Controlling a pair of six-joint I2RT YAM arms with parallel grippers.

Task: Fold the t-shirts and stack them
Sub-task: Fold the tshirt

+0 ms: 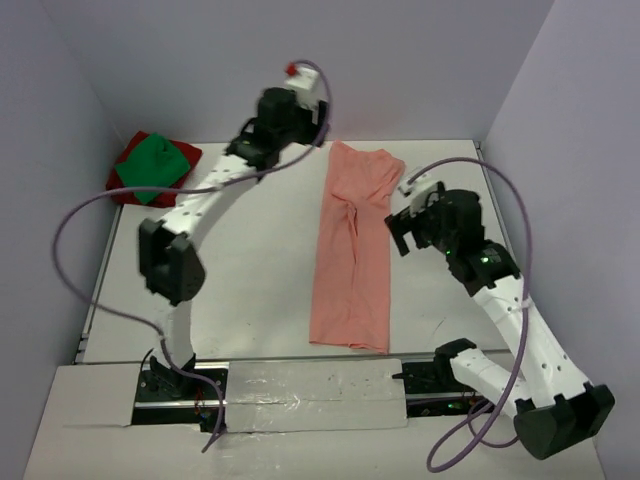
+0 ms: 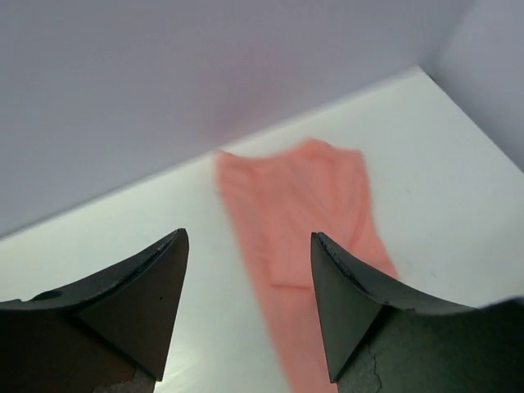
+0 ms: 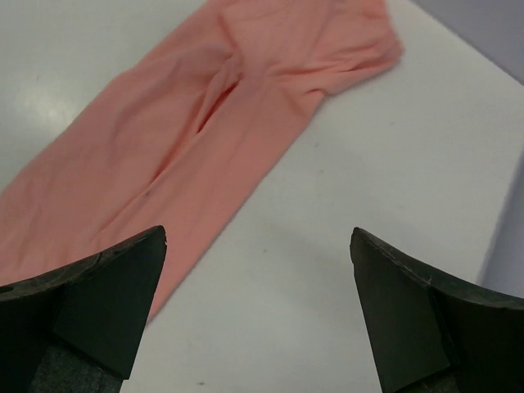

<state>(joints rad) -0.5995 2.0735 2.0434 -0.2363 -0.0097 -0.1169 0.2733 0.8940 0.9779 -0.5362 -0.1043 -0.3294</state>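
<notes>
The salmon-pink t-shirt lies folded lengthwise as a long narrow strip down the middle of the white table. It also shows in the left wrist view and the right wrist view. A bright green t-shirt sits folded on a dark red t-shirt at the far left. My left gripper hangs raised near the back wall, left of the pink shirt's far end, open and holding nothing. My right gripper is open above bare table just right of the pink strip.
Lilac walls close the table at the back and on both sides. A taped white board runs along the near edge between the arm bases. Purple cables loop beside each arm.
</notes>
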